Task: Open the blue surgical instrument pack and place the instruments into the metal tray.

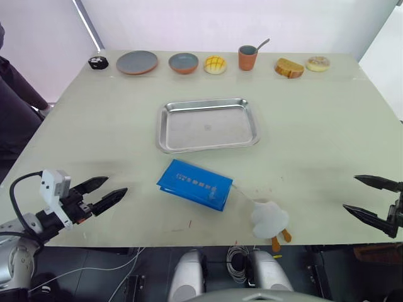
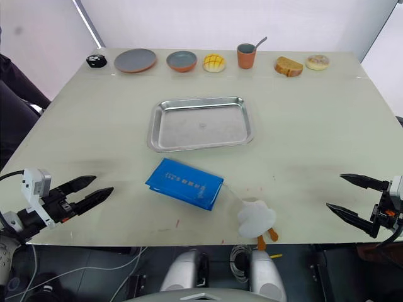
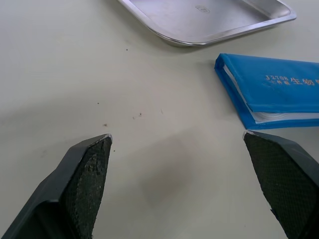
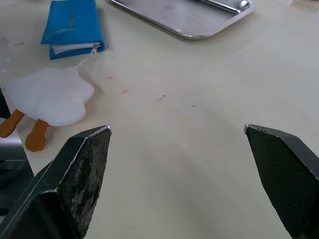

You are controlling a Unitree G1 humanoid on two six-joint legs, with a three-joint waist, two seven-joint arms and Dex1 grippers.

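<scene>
Nothing is done yet: the flat blue pack (image 1: 195, 184) lies closed at 6 o'clock from the empty shiny metal tray (image 1: 208, 124), both end effectors (image 1: 104, 193) (image 1: 371, 197) wide open, empty.

Bright, even light overhead; soft shadows on the table (image 1: 315, 126), mild sheen on the metal tray (image 1: 208, 124), everything sharp.

Robot test lab: pale worktop (image 1: 94, 126) before white screens, prop foods and dishes (image 1: 136, 62) lining its far edge.
</scene>
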